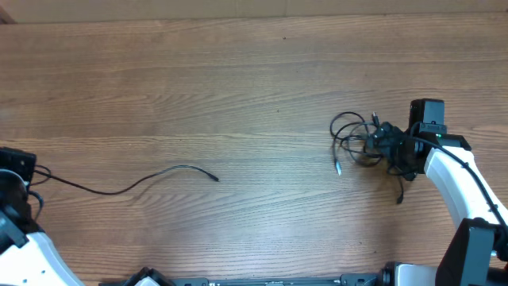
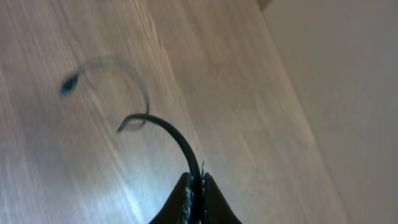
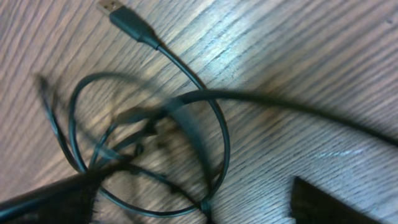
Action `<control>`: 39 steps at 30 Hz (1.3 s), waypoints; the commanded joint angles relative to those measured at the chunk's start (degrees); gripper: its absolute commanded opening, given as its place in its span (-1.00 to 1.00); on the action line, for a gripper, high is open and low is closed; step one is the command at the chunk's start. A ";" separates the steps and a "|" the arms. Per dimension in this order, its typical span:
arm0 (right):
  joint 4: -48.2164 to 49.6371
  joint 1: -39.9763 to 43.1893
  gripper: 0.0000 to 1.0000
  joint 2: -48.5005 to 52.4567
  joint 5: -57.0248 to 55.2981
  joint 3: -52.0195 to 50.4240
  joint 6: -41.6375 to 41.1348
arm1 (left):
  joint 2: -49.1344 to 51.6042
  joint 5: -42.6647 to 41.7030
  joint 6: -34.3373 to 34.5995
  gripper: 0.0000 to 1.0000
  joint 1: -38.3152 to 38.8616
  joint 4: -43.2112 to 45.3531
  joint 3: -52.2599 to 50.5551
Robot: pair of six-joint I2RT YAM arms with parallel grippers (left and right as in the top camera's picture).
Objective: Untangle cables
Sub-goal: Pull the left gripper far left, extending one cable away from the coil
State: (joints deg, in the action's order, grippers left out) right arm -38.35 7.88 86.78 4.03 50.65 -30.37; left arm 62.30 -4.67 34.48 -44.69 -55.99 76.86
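From where I stand, the left pincer [image 2: 196, 190] is clamped on one end of a freed cable [image 1: 131, 189]. That cable trails loose across the wooden worktop [image 1: 254, 71], well apart from the rest. The right pincer [image 1: 385, 144] stands spread over the knot of remaining cables [image 1: 353, 137]. I'd have it close on a single strand near the USB plug [image 3: 118, 11] and draw outward slowly, so the loops don't tighten.

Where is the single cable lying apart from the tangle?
In the overhead view the single cable lies on the left side, one end in the left gripper, far from the tangle.
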 commanded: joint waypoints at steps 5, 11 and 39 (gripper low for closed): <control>0.33 0.44 1.00 -0.90 -1.01 -0.07 0.02 | 3.32 -13.31 4.90 -0.92 -0.31 9.75 2.29; -0.55 0.44 1.00 -0.90 -0.33 -0.07 0.00 | 6.40 -8.85 2.80 -0.92 -1.01 9.62 13.14; -0.35 0.44 1.00 -0.90 -0.35 -0.07 0.02 | 31.32 -7.21 2.80 -0.91 -4.79 -20.04 27.54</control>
State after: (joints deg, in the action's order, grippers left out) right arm -38.98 7.90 86.78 4.08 50.65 -30.20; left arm 92.49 -11.14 37.54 -50.70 -76.69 108.20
